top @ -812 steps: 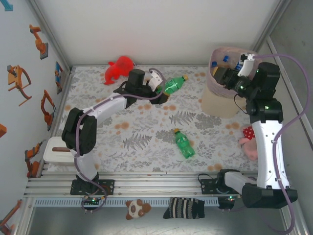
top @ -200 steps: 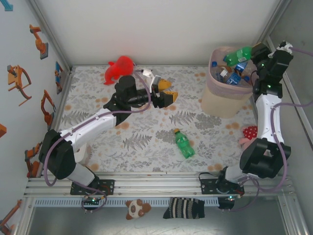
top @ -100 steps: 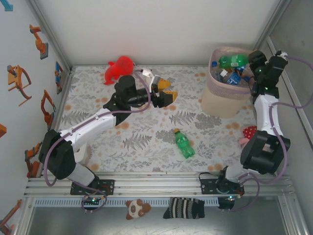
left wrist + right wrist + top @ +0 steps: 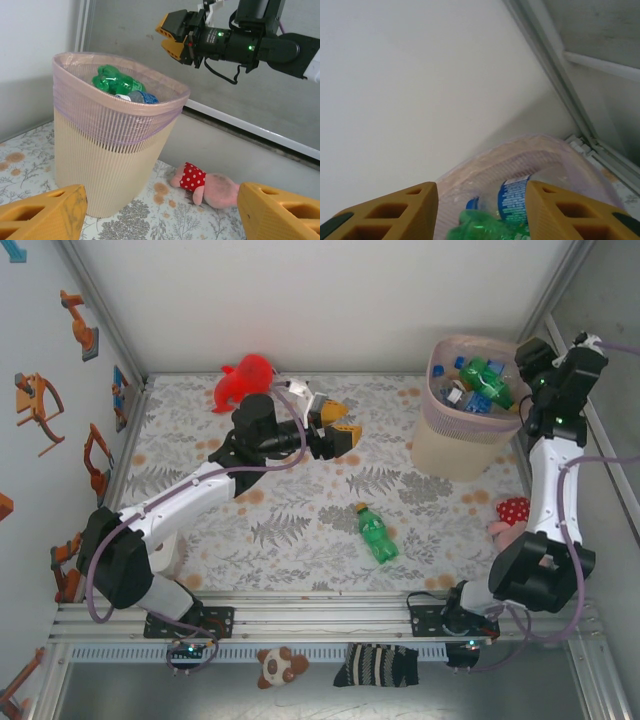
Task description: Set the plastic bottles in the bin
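Most of the job looks done. The bin stands at about two o'clock on the surface and holds a heap of plastic bottles, a green one lying over blue-labelled ones. One green bottle lies on its side at about five o'clock from the middle, well apart from the bin and from both arms. I'd judge it the one left to fetch. The red plush toy at eleven o'clock is no part of this.

The left pincer hangs over the surface near twelve o'clock, spread and empty, facing the bin. The right pincer hovers above the bin's far rim, also spread with nothing in it.

From overhead you get the layout and the stray bottle. The left wrist camera adds the bin side-on, showing its ribbed wall, the load reaching close under the rim, and a pink doll in a red spotted dress near its foot at four o'clock. The right wrist camera looks between its own fingers at a blue-labelled bottle and a green one below.
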{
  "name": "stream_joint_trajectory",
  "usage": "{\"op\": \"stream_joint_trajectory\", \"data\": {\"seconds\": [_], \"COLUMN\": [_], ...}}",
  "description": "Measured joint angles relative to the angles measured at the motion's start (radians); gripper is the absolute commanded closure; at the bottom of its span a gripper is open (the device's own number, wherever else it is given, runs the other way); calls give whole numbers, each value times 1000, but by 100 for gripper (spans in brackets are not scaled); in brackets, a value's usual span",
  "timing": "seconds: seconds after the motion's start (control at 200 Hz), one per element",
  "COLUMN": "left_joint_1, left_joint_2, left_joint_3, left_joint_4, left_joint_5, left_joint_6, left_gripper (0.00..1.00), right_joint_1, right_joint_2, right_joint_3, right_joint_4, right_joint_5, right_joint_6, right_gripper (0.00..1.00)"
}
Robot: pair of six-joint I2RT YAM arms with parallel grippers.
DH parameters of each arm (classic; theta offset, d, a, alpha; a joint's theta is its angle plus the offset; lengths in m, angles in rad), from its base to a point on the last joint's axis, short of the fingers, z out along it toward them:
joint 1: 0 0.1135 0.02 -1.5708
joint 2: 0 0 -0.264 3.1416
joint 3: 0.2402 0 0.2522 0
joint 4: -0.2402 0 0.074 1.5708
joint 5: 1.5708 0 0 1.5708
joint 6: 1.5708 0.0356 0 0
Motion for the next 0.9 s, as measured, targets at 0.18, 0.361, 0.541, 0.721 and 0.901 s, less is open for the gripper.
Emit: {"op": "stream_joint_trajectory", "data": {"seconds": [0.18, 0.361, 0.541, 0.721, 0.901], "left_joint_1": [-1, -11, -22, -29, -35], "left_joint_2": [0, 6, 23, 38, 42], "left_joint_3": [0, 1, 5, 15, 22], "left_joint_4": [-27, -88, -136, -185, -215], "left_joint_5": [-2, -11, -23, -34, -37], "left_joint_6": [8, 34, 59, 80, 92], "left_gripper": [23, 23, 23, 23, 23], "right_joint_1": [0, 7, 42, 63, 62], "right_joint_2": [80, 185, 298, 348, 298], "right_joint_3": [78, 144, 218, 266, 254], "right_joint_4": [-44, -91, -130, -186, -310], "right_joint_5": [-135, -262, -350, -370, -278], "right_joint_6": [-22, -26, -29, -68, -177], "right_gripper": [62, 66, 69, 70, 70]}}
